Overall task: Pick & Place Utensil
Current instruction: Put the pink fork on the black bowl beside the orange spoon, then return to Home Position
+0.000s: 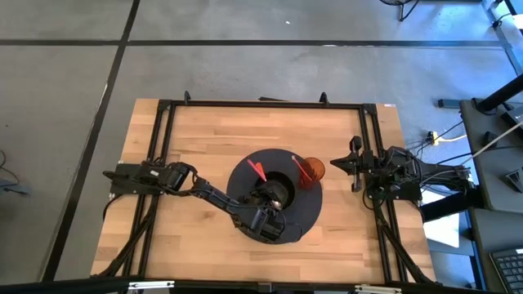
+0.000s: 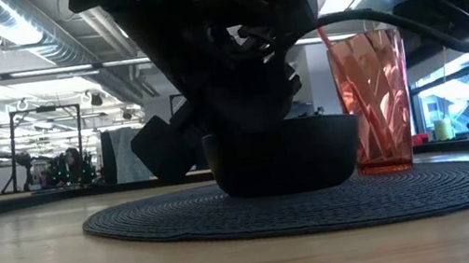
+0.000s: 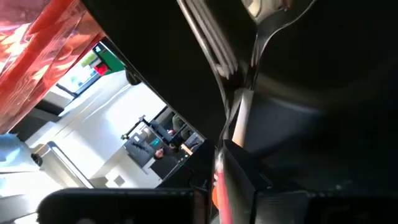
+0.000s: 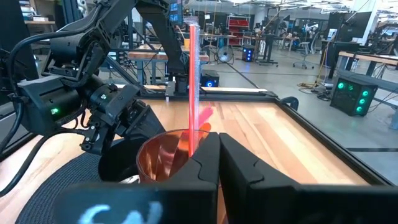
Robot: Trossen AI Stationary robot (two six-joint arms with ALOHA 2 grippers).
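Wood worktop (image 1: 204, 139) in an open lab, grey floor around it. Left pincer (image 1: 274, 208) is down over the bowl (image 1: 276, 192) at the centre of the round dark mat (image 1: 241, 175); from the wrist view it appears clamped on a fork (image 3: 211, 40) with a red handle, fingers (image 3: 242, 186) together on the handle, tines and a spoon bowl (image 3: 273, 15) close against the dark bowl interior. Exact grip is hard to confirm, view is tight and dark. In the low view the left arm covers the bowl (image 2: 281, 154) from above, bowl sits on the mat (image 2: 321, 203). Orange cup (image 1: 310, 171) stands upright on the mat's right part, just beside the bowl, with a red utensil (image 4: 193, 81) standing in it. Another red utensil (image 1: 257, 171) shows in the bowl. Right pincer (image 1: 341, 164) waits at the worktop's right edge, near the cup, fingers (image 4: 205, 165) together, holding nothing.
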